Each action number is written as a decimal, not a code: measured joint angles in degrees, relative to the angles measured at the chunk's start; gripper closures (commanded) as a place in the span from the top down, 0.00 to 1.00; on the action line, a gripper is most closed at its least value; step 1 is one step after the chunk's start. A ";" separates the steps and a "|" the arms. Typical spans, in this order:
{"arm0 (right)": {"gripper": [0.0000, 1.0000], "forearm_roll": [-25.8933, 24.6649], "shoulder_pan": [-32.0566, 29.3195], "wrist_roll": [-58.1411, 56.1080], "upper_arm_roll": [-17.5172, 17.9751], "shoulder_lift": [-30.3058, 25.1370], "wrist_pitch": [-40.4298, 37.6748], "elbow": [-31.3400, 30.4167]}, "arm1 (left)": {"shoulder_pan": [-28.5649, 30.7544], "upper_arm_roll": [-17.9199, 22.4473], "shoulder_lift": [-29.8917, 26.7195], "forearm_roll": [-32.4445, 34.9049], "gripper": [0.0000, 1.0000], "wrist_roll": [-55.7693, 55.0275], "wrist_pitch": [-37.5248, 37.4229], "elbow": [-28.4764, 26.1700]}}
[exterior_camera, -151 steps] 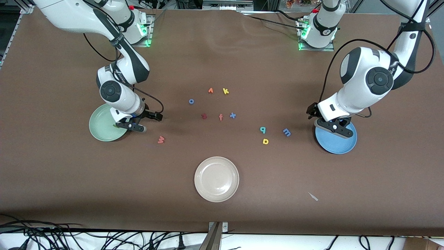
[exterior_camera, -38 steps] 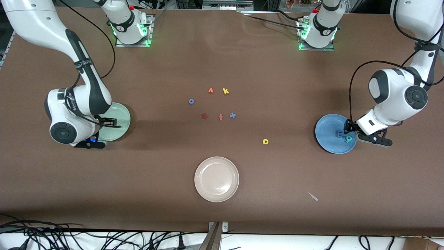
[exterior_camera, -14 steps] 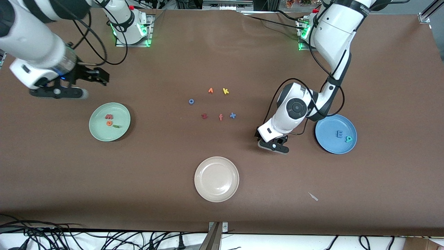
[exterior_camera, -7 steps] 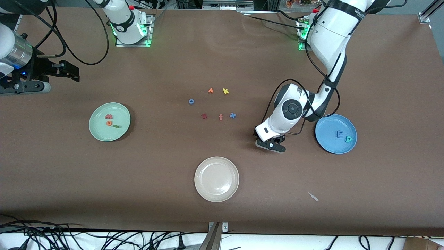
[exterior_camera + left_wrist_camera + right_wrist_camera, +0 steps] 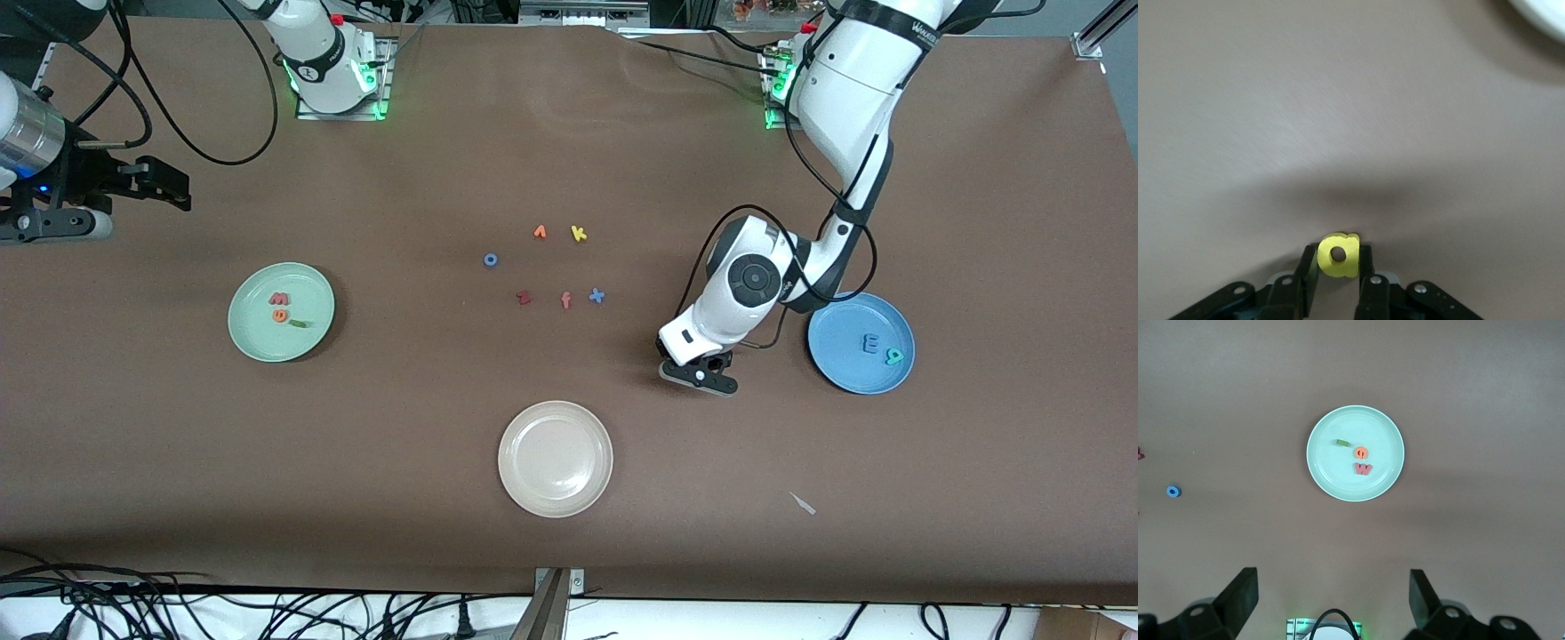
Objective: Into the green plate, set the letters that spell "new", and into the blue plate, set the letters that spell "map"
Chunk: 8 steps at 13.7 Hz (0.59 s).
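Left gripper [image 5: 1338, 277] pinches the yellow rounded foam letter a [image 5: 1337, 255] at the table [image 5: 569, 542], beside the round blue plate [image 5: 836, 369] already holding m and p. Green plate [image 5: 253, 342] holds n, e, w, so right gripper [image 5: 1331, 600] waits high, fingers spread.

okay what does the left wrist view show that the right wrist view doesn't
Only the left wrist view shows the yellow a, pinched in the shut left gripper just above the table, and an edge of the beige-white plate. Only the right wrist view shows the green plate holding the green n, orange e and pinkish-red w, the blue o, and the open right gripper. Both show the brown table.
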 measured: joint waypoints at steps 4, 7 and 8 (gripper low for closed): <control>1.00 0.00 0.01 -0.01 0.00 0.23 0.28 -0.24 | 7.81 1.48 -9.23 0.02 0.05 5.22 -2.44 -4.21; 1.00 0.01 0.08 -0.01 0.10 0.45 0.62 -0.34 | 15.15 1.70 -19.42 0.03 0.05 15.03 -3.56 -15.51; 1.00 0.01 0.08 -0.01 0.10 0.47 0.65 -0.34 | 16.55 2.37 -21.34 0.03 0.05 18.38 -3.55 -18.78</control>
